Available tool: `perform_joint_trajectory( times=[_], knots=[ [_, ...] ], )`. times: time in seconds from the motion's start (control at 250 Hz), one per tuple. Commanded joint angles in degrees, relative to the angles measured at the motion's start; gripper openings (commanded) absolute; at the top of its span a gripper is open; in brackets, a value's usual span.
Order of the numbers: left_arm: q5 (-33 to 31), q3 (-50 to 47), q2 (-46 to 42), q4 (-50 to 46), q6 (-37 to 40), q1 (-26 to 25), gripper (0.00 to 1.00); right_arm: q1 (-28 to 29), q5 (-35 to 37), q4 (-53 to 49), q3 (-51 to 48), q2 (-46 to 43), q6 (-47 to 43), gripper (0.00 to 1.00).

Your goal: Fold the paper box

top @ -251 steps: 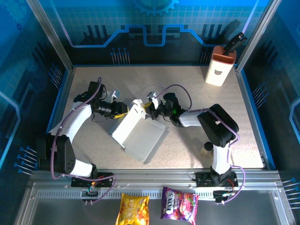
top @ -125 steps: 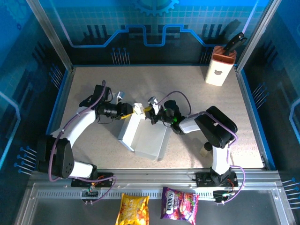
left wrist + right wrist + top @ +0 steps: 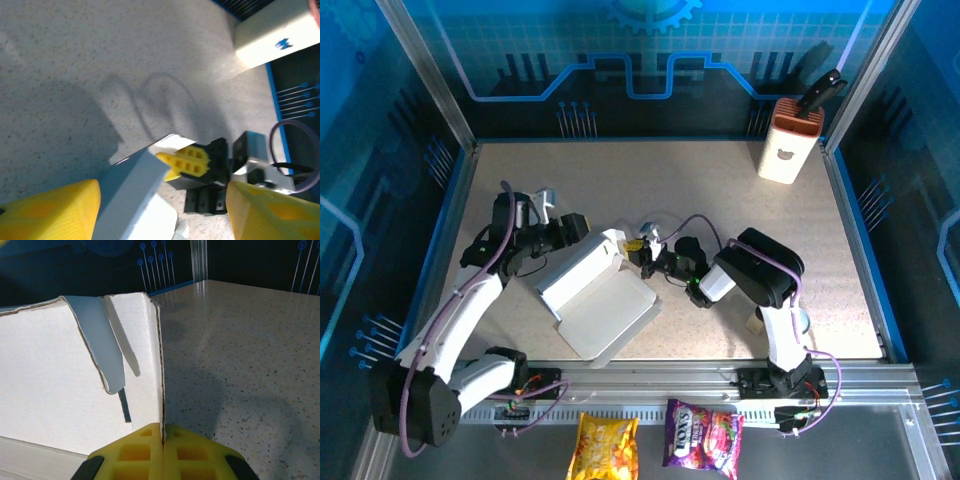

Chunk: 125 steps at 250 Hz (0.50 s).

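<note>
paper box (image 3: 605, 310), edge in right gripper (image 3: 634, 245)

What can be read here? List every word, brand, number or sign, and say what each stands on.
"FOX'S": on the pink snack bag, barely legible.
Yellow snack bag: print too small to read.
White-and-orange container: a bear mark, no words.
Paper box: no print to be seen.
</note>
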Motion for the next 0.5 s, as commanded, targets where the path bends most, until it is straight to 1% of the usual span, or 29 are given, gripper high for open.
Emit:
perform_joint_trajectory(
  times=[0.0,0.06,0.152,0.224,0.3,0.496],
  knots=[
    [3.2,1.7,6.1,-5.9,3.1,1.2,0.66,0.7,0.5,4.6,-0.1,1.3,0.3,0.0],
    [8.9,1.9,9.0,-5.2,3.6,1.2,0.64,0.7,1.5,4.7,-0.1,1.4,0.5,0.0],
    [14.3,1.4,11.1,-3.1,2.7,0.8,0.54,0.6,3.0,4.0,0.3,1.5,0.8,0.0],
    [15.1,0.5,10.6,-0.8,1.4,0.3,0.46,0.6,3.2,0.8,2.0,1.1,0.7,0.0],
    [15.9,-0.4,10.2,1.5,0.0,0.1,0.41,0.8,3.5,-2.3,3.6,0.7,0.3,0.0],
    [16.4,-0.9,13.3,2.3,-0.3,-1.5,0.39,1.0,3.2,-5.9,5.7,0.8,-0.2,0.0]
  ],
)
